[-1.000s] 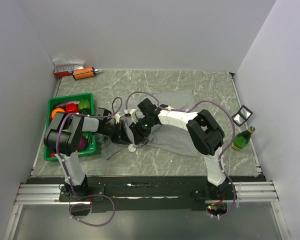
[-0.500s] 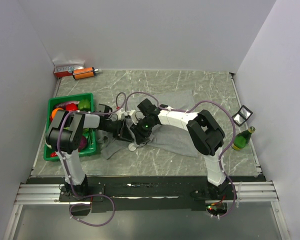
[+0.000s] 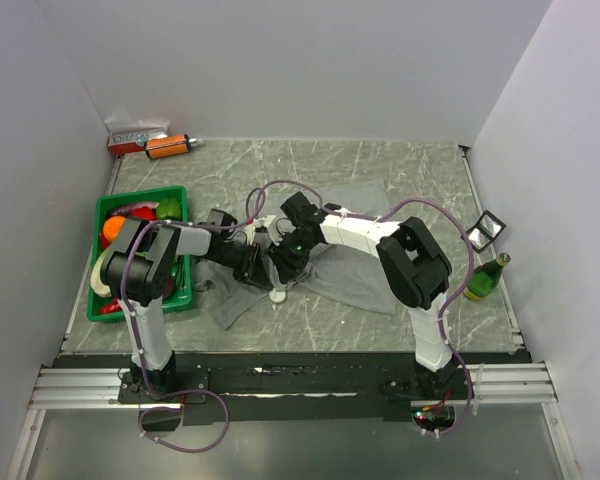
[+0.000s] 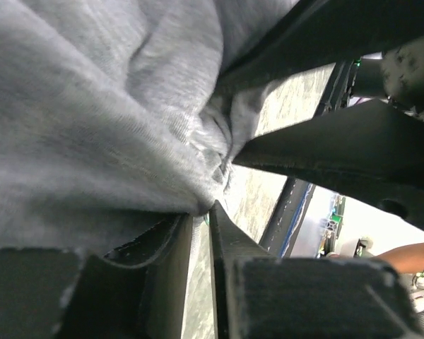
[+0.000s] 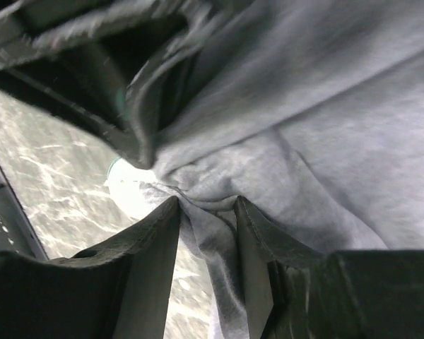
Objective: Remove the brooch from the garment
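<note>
Both arms meet over the near-left part of the garment (image 3: 352, 276), which lies rumpled on the table (image 3: 400, 170), because that is where the brooch (image 5: 130, 192) sits. It shows as a small whitish disc at the cloth's edge, just beside the two sets of fingertips. The right gripper (image 5: 206, 202) has its jaws partly closed on a raised fold of cloth that fills the gap between them. This looks meant to pin the fabric down and keep it taut next to the brooch. The cloth puckers toward the disc, which suggests it is not yet free. The left gripper (image 4: 201, 210) comes in from the opposite side with its jaws almost together, a thin slit of table showing between them. A crease of cloth meets their tips, but I cannot tell whether they nip it or the brooch. Judging by this opposed hold, one side anchors while the other pulls.
</note>
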`<state>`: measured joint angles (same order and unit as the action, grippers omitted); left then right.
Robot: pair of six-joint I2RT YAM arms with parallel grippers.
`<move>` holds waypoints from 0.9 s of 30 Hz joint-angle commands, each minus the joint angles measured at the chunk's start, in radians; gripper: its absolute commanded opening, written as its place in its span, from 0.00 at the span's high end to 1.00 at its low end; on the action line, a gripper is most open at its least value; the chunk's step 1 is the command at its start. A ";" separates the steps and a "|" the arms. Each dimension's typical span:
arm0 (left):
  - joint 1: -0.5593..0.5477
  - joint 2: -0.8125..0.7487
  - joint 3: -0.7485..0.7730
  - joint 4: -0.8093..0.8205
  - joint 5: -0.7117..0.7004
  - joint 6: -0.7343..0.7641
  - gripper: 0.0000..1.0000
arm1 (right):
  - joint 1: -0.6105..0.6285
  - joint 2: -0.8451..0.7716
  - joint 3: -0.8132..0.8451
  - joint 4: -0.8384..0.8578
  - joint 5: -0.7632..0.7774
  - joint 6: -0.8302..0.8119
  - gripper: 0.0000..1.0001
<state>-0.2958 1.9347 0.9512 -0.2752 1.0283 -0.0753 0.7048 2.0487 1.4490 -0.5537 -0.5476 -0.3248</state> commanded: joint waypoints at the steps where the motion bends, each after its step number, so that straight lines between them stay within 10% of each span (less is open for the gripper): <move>1: -0.045 0.012 -0.028 -0.002 -0.056 -0.035 0.81 | -0.036 0.019 0.060 -0.032 0.069 -0.042 0.55; 17: -0.037 -0.051 -0.045 0.064 0.015 -0.089 0.67 | -0.033 -0.162 -0.010 -0.043 0.101 -0.011 0.46; 27: -0.006 0.043 -0.028 0.030 -0.034 -0.170 0.75 | 0.001 -0.065 0.040 -0.095 0.017 0.070 0.42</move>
<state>-0.3180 1.9461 0.9279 -0.2321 1.0492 -0.2134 0.6846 1.9583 1.4403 -0.6403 -0.4915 -0.2859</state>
